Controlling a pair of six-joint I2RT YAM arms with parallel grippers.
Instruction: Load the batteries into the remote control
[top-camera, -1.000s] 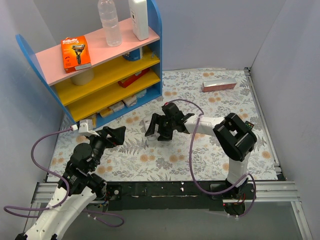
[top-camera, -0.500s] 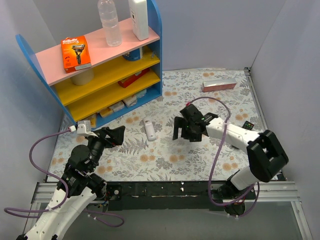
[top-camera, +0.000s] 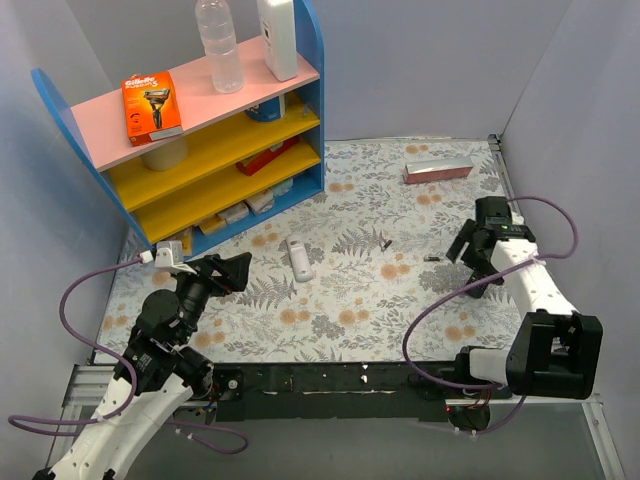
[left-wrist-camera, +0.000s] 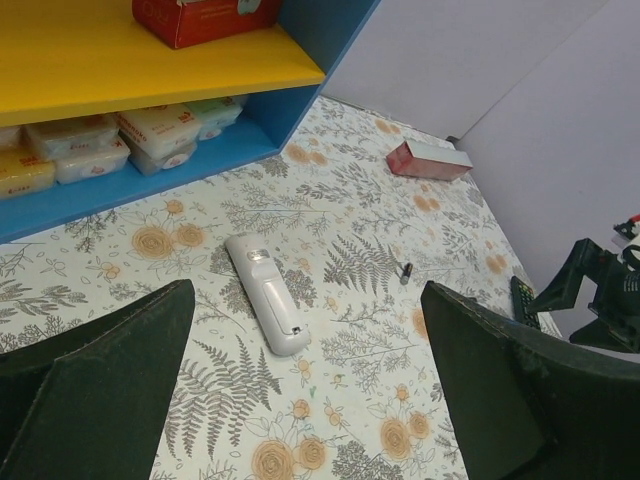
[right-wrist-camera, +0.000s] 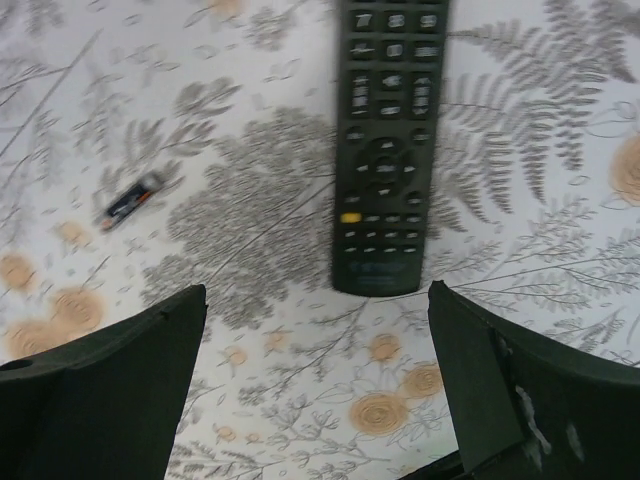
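Both claws spread wide and empty, batteries loose on the mat.

From the left: my left gripper (top-camera: 228, 270) hangs with fingers apart below the shelf (top-camera: 200, 130), facing the white remote (top-camera: 298, 258) with nothing between them. Two batteries (top-camera: 386, 243) (top-camera: 432, 259) lie farther right, well apart from that remote. My right gripper (right-wrist-camera: 320, 400) hovers agape over a black remote (right-wrist-camera: 385, 150), one battery just left of it.
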